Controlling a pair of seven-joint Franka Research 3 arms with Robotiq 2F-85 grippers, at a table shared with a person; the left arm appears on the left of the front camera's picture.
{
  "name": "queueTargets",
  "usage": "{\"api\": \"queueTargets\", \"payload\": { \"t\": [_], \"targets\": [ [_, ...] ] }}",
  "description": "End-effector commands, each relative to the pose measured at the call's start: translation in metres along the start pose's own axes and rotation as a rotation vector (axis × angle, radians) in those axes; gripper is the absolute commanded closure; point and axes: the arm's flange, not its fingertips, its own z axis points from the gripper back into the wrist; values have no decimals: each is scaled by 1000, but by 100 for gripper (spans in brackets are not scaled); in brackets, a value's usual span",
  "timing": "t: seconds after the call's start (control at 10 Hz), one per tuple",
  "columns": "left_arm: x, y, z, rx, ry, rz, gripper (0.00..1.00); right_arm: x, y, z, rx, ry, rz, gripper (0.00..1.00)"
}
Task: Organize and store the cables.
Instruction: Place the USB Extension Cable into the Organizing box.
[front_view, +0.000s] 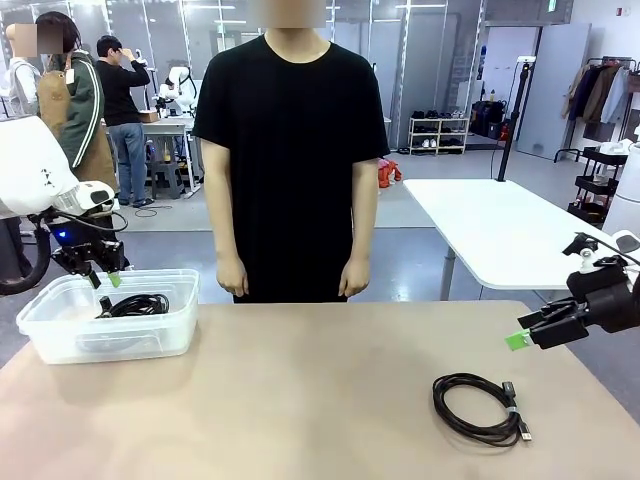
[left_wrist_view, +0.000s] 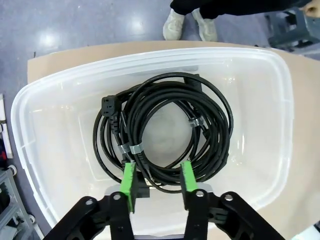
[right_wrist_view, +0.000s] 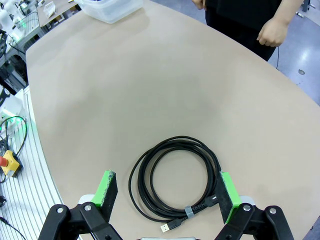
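Several black cables (left_wrist_view: 131, 110) lie coiled and banded in a clear plastic bin (left_wrist_view: 150, 52) at the table's left (front_view: 60, 335); a bundle (front_view: 140, 303) shows through its wall. My left gripper (front_view: 105, 275) hangs just above the bin. Its green pads (left_wrist_view: 129, 182) stand partly apart over the near side of the coils, holding nothing (left_wrist_view: 158, 182). One more cable coil (front_view: 441, 398) lies flat on the table at the front right. My right gripper (front_view: 520, 338) hovers above it, jaws wide open, with the coil (right_wrist_view: 180, 141) between and below the fingertips (right_wrist_view: 166, 192).
A person in black stands at the far edge, hands (front_view: 232, 275) hanging at their sides, one hand (right_wrist_view: 272, 30) near the table's rim. The bin (right_wrist_view: 110, 7) sits at the far end in the right wrist view. Bare tan tabletop (front_view: 320, 380) separates bin and loose coil.
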Motion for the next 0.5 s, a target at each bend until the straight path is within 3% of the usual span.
{"api": "queueTargets", "payload": {
  "t": [0.0, 0.1, 0.2, 0.3, 0.4],
  "targets": [
    [-5, 1, 6, -12, -33, -13, 0, 2, 1, -1, -13, 4, -20, 0],
    [-6, 2, 6, -7, -34, -19, 0, 2, 1, -1, -13, 4, -20, 0],
    [-12, 3, 2, -4, -22, -26, 8, 2, 1, -1, -13, 4, -20, 0],
    [-15, 5, -1, -2, -7, -24, 0, 2, 1, -1, -13, 4, -20, 0],
    [-17, 6, 1, -13, -17, -16, 0, 2, 1, -1, -13, 4, -20, 0]
  ]
}}
